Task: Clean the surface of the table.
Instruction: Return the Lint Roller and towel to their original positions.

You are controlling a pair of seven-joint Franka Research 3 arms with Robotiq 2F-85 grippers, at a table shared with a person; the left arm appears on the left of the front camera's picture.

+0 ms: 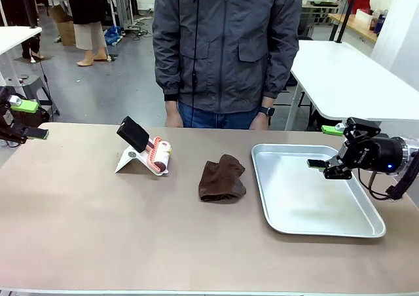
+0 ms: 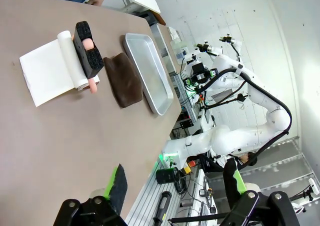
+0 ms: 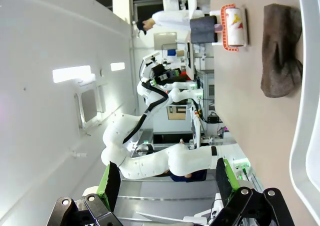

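The taupe table (image 1: 98, 230) carries a crumpled brown cloth (image 1: 222, 178) near its middle. Left of the cloth, a lint roller with a black handle (image 1: 145, 148) leans on a white stand. My left gripper (image 1: 29, 119) hovers open at the table's far left edge, holding nothing. Over the right half of the silver tray (image 1: 366, 227), my right gripper (image 1: 326, 147) is open and holds nothing. The left wrist view shows its own gripper (image 2: 175, 181) off the table edge, with the roller (image 2: 86, 56), cloth (image 2: 127, 78) and tray (image 2: 147, 71) farther along. The right wrist view shows the cloth (image 3: 280, 51) and roller (image 3: 234, 21).
A person in a grey jacket (image 1: 226, 47) stands at the far side, hands down behind the table edge. The tray is bare inside. A white table (image 1: 347, 73) stands behind on the right. Open tabletop lies along the near side.
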